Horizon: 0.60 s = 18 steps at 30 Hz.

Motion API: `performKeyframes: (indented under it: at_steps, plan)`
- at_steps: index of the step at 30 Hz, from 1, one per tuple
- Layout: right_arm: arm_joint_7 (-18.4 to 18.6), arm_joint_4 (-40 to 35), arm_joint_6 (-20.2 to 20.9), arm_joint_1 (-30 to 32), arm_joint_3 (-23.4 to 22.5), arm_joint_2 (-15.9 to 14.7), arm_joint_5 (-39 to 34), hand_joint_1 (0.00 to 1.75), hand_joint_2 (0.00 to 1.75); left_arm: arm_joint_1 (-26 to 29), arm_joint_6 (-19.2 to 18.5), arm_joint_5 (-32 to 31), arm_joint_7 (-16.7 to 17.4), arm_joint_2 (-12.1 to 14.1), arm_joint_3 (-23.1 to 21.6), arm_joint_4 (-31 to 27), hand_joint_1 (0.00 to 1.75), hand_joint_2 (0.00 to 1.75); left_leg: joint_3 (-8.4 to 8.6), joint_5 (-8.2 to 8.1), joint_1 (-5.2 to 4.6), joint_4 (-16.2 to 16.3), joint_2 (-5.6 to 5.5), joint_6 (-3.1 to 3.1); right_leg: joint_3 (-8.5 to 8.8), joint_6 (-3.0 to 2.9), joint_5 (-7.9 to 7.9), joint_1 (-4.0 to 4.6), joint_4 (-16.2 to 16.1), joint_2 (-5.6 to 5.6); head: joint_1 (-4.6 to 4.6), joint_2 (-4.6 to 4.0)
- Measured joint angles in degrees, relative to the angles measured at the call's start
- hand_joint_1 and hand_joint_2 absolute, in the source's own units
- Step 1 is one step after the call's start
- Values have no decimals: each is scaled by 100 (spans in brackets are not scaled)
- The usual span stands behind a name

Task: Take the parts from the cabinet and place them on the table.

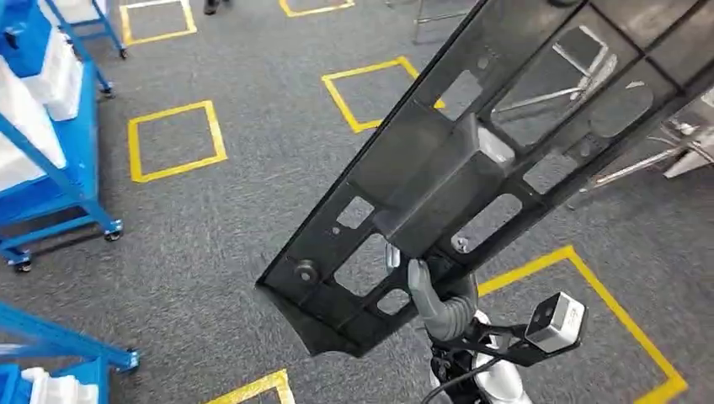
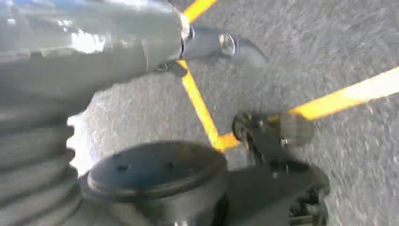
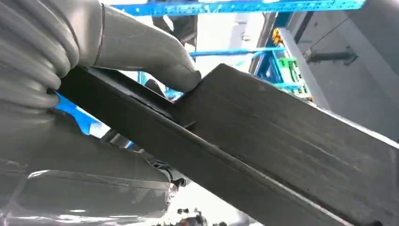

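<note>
No readable writing or brand marks on anything in view.

One part (image 1: 471,160): long black panel with cut-out windows and a raised boxy centre, held tilted, low end near the robot, high end running off the upper right of the head view. It is in the air above the floor, not on any table.

Right hand (image 1: 434,290) grips the part from beneath near its low end; in the right wrist view the thumb (image 3: 150,52) presses on the dark edge of the part. A small white camera block (image 1: 556,321) sits on a black bracket at that wrist.

Left hand (image 2: 221,44): in the left wrist view, blurred, a grey cover and a dark fingertip over the floor; whether the fingers are apart or curled cannot be told. Nothing seen in it.

Floor (image 1: 227,219): grey carpet with yellow taped squares, six counted in the head view, some cut by the frame edge.

Blue wheeled racks (image 1: 59,168): three counted at the left side, carrying white blocks. Metal table legs (image 1: 640,164) show behind the part at right.
</note>
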Motion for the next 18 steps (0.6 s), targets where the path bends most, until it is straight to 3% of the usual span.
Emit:
performKeyframes:
  at_steps: [1, 2, 3, 4, 5, 6, 7, 8, 10, 11, 12, 13, 14, 15, 16, 17, 18]
  plan:
    - [7, 0, 0, 5, -2, 0, -2, 175, 175, 19, 0, -4, 2, 0, 0, 0, 0, 175, -3, -9, -8, 4, 101, -1, -216, 15, -156, -16, 437, -43, 0, 0]
    - [7, 2, 4, 10, -6, 0, -4, 175, 175, 32, 0, -7, 2, 0, 0, 0, 0, 175, -5, -18, -10, 8, 197, -2, -323, 23, -181, -27, 656, -58, 0, 0]
    - [7, 2, 13, 9, -11, 0, -7, 175, 175, 32, 0, -7, 2, 0, 0, 0, 0, 175, -2, -28, -12, 10, 296, -10, -259, 27, -54, -35, 540, -75, 0, 0]
    - [11, 2, 20, 8, -15, 0, -13, 175, 175, 22, 0, -9, 2, 0, 0, 0, 0, 175, 6, -39, -12, 12, 372, -20, -56, 25, 154, -37, 181, -108, 0, 0]
    - [17, 2, 24, 5, -24, 0, -22, 175, 175, 8, -4, -11, 0, -2, 0, 0, 0, 175, 24, -55, -11, 16, 437, -39, 269, 15, 402, -35, -391, -191, 0, 0]
    - [22, 2, 35, -5, -35, 0, -24, 175, 175, -1, -7, -22, -4, -4, 0, 0, 0, 175, 45, -77, -13, 28, 496, -65, 585, -1, 576, -27, -921, -372, 0, 0]
    - [26, 2, 44, -21, -42, 0, -37, 175, 175, -7, -7, -39, -4, -2, 0, 0, 0, 175, 53, -105, -65, 32, 548, -106, 675, -72, 458, 58, -1078, -598, 0, 0]
    - [31, -2, 53, -26, -46, 0, -44, 175, 175, -4, -7, -39, -2, -2, 0, 0, 0, 175, 68, -122, -62, 40, 584, -136, 661, -97, 499, 23, -1115, -535, 0, 0]
    - [31, -2, 57, 1, -59, -2, -59, 175, 175, -13, -7, -39, 9, -4, -2, 0, 0, 175, 110, -132, -52, 22, 707, -201, 638, -156, 489, 80, -1103, -392, 0, 0]
    - [31, -9, 57, 17, -66, -2, -59, 175, 175, -24, -7, -39, 7, -7, -2, 0, 0, 175, 128, -152, -49, 25, 771, -233, 639, -192, 507, 54, -1129, -316, 0, 0]
    - [33, -22, 57, 46, -63, 0, -57, 175, 175, -35, -7, -39, 7, -9, -2, 0, 0, 175, 110, -222, -7, 85, 610, -276, 667, -228, 530, 15, -1154, -244, 0, 0]
    - [26, -35, 59, 41, -66, 0, -59, 175, 175, -34, -7, -39, 7, -9, -2, 0, 0, 175, 30, -367, -2, 288, 319, -288, 666, -249, 533, 9, -1160, -184, 0, 0]
    - [26, -35, 59, 35, -66, 9, -57, 175, 175, -23, -7, -39, 9, -9, -2, 0, 0, 175, -148, -582, 3, 671, 171, -291, 664, -294, 538, 12, -1160, -131, -2, 0]
    - [24, -35, 61, 41, -66, 9, -57, 175, 175, -8, -7, -39, 7, -9, -2, 0, 0, 175, -415, -828, 2, 1223, 99, -297, 664, -310, 539, 25, -1159, -40, -2, 0]
    - [24, -33, 61, 51, -66, 7, -57, 175, 175, 16, -7, -39, 7, -9, -2, 0, 0, 175, -634, -972, 2, 1651, 72, -300, 664, -320, 540, 36, -1157, 47, -2, 0]
    - [31, -33, 61, 68, -66, 7, -57, 175, 175, 23, -7, -39, -7, -9, 0, 0, 0, 175, -787, -1003, 0, 1907, 63, -293, 665, -322, 540, 49, -1152, 132, -2, -2]
    - [28, -33, 61, 84, -66, 9, -57, 175, 175, 7, -9, -39, -20, -9, -2, 0, 0, 175, -812, -889, 0, 1889, 61, -276, 671, -322, 540, 59, -1149, 218, -2, 0]
